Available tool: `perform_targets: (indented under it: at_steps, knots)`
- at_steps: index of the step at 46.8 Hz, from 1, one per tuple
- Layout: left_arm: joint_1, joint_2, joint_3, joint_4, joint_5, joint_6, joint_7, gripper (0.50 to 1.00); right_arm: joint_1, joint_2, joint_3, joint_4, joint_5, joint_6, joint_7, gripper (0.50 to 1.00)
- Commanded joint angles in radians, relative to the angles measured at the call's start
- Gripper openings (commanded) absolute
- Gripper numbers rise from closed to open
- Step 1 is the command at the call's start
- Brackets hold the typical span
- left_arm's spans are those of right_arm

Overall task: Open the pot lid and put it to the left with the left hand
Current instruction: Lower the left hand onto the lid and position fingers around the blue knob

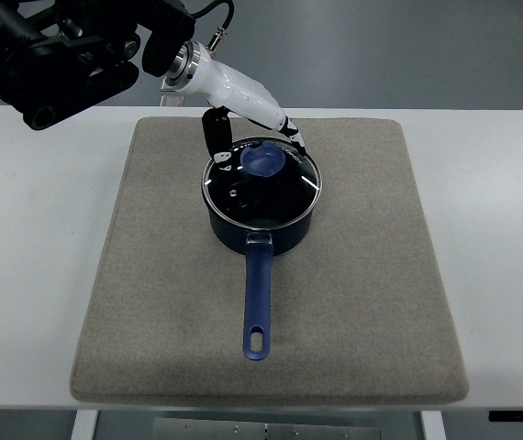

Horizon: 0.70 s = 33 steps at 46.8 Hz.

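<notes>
We find no brand, label or readable writing on anything in the top view; the only marks are short white dashes around the edge of the lid (263,180), too small to read as anything.

Our left hand (250,137) reaches in from the upper left on a black arm, through a silver wrist ring and a white shell that slopes down and to the right. Its dark fingers (216,137) hang over the far-left rim of the lid, one running down beside the blue knob (262,160), another showing at the far-right side of the knob. They flank the knob closely, but we cannot tell whether they actually grip it or only sit against the glass. Our right hand does not show.

We count one pot (261,229), dark blue, standing upright near the middle of the mat (362,275), a little toward the far edge. One glass lid with a metal rim sits on it, closed and level. One long blue handle (257,302) points straight toward us, with a hanging hole near its end. One grey-beige mat lies flat on one white table (32,275), which shows bare on both sides.
</notes>
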Motion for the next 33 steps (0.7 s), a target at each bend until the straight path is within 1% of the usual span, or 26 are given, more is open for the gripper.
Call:
perform_targets:
  at_steps: [1, 33]
  knots:
    - [0.003, 0.000, 0.006, -0.002, 0.002, 0.000, 0.000, 0.960, 0.000, 0.000, 0.000, 0.000, 0.000, 0.000, 0.000, 0.917]
    - [0.000, -0.015, 0.023, -0.002, 0.077, 0.015, 0.000, 0.954, 0.000, 0.000, 0.000, 0.000, 0.000, 0.000, 0.000, 0.917]
